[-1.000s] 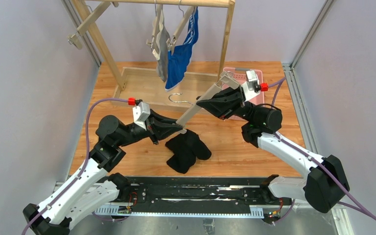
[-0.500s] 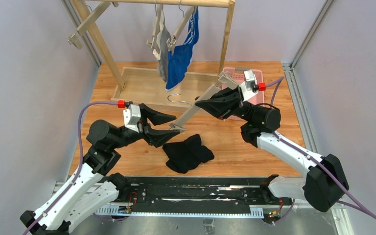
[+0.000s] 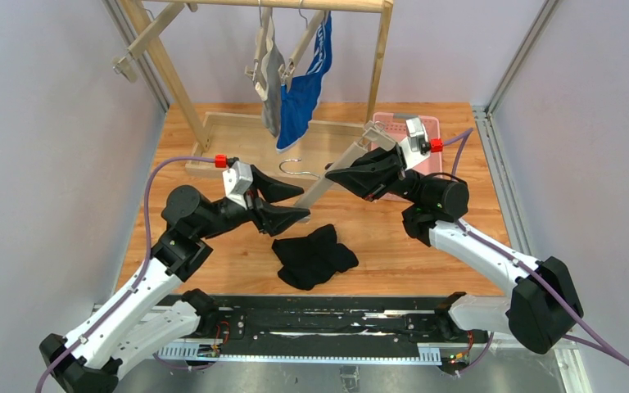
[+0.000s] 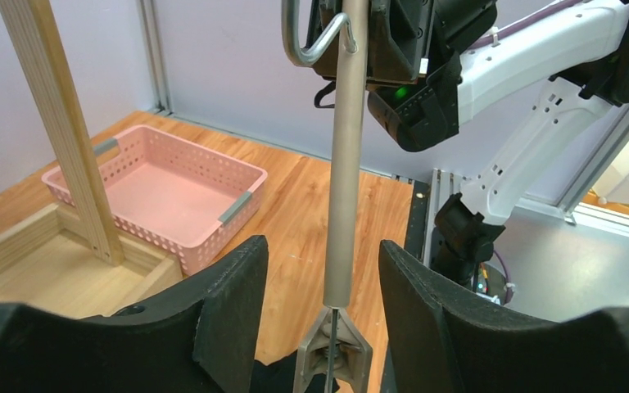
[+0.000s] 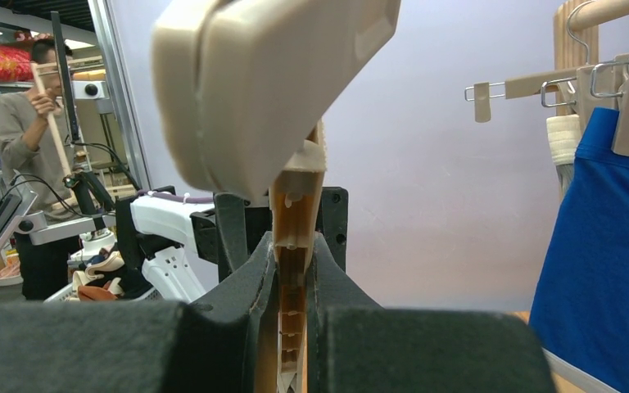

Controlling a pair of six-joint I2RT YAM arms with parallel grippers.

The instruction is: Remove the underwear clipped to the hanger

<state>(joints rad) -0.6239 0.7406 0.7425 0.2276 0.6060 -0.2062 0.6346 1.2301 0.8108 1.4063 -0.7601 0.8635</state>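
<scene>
The black brief (image 3: 313, 256) lies crumpled on the counter (image 3: 426, 262), off its hanger (image 3: 318, 188) and just below the left end effector (image 3: 305, 202). The grey brief (image 3: 272, 90) and the blue brief (image 3: 303, 94) hang clipped to their own hangers on the wooden rack (image 3: 172, 82) at the back. The right end effector (image 5: 293, 270) is pressed together on the bare hanger, holding it slanted above the counter. The left end effector is spread wide, its fingers (image 4: 229, 303) on either side of the hanger's lower clip (image 4: 332, 360) without touching it. By my reading one garment is freed and two remain. The next move calls for the left arm to take the empty hanger by its lower end, the right to let go, then both to reach for a hanging brief
</scene>
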